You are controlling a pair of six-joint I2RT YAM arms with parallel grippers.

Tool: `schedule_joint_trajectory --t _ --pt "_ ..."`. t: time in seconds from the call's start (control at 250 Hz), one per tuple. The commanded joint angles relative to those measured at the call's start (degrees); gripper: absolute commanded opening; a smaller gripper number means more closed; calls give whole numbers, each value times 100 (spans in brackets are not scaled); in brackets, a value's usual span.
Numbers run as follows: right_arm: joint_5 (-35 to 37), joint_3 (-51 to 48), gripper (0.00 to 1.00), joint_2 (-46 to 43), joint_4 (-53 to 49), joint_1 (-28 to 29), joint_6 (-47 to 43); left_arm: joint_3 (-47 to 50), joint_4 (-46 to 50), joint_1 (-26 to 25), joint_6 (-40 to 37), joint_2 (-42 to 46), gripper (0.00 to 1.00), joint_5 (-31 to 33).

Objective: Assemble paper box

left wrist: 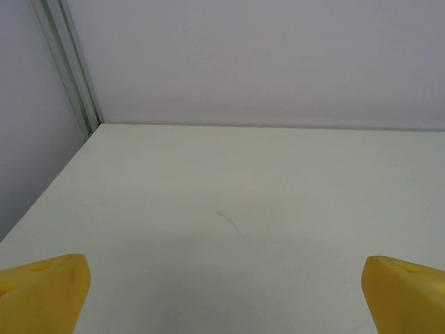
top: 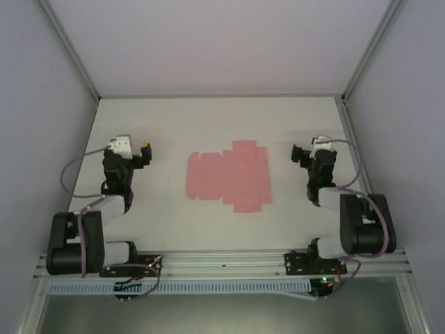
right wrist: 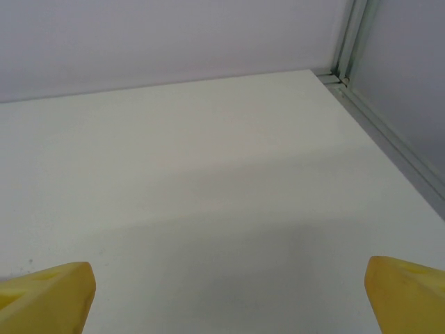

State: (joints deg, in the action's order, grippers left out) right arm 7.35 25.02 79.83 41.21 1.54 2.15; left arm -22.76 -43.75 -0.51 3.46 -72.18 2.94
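Holding both grippers wide open, empty.
Jaws of left gripper (top: 144,154) and right gripper (top: 297,153) fully spread (yellow fingertips (left wrist: 42,292) at wrist-view corners); pink paper box (top: 229,177) lies flat, unfolded, on table (top: 167,125) between them, well apart from both.

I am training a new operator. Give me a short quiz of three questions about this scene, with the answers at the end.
1. Fill in the gap: the left gripper and the right gripper are both ___ (open or shut).
2. True or false: the paper box is already folded into shape.
3. Where is the paper box?
A) flat on the table, between the two grippers
B) held in the left gripper
C) leaning against the back wall

Key: 1 open; 2 false, it is a flat unfolded sheet; 3 A.
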Motion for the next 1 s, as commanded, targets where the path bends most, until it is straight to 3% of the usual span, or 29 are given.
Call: schedule_joint_trajectory --t 0.0,0.14,0.323,0.487,0.583,0.807,0.994 --pt "174 527 100 -528 -1404 195 255 -659 1439 4 969 366 100 18" --pt "444 1291 97 -855 -3177 789 856 -1388 2811 -243 1816 299 100 -581" --pt "-316 2163 80 -380 -5118 1607 1902 -2261 4268 -1057 2020 -491 100 -1332" --pt "-1470 2255 57 431 -4794 2074 2486 -2619 4719 -1645 1904 -1300 100 -1904" --pt "-1946 2357 51 891 -4551 2166 2676 -2751 4842 -1724 1942 -1694 100 -2287" --pt "-1141 2314 43 1531 -4904 2149 2952 -2869 4872 -1746 1932 -2300 100 -2983" --pt "-1409 1775 38 1772 -4474 2061 3215 -2792 4610 -1776 2027 -2608 100 -3703"
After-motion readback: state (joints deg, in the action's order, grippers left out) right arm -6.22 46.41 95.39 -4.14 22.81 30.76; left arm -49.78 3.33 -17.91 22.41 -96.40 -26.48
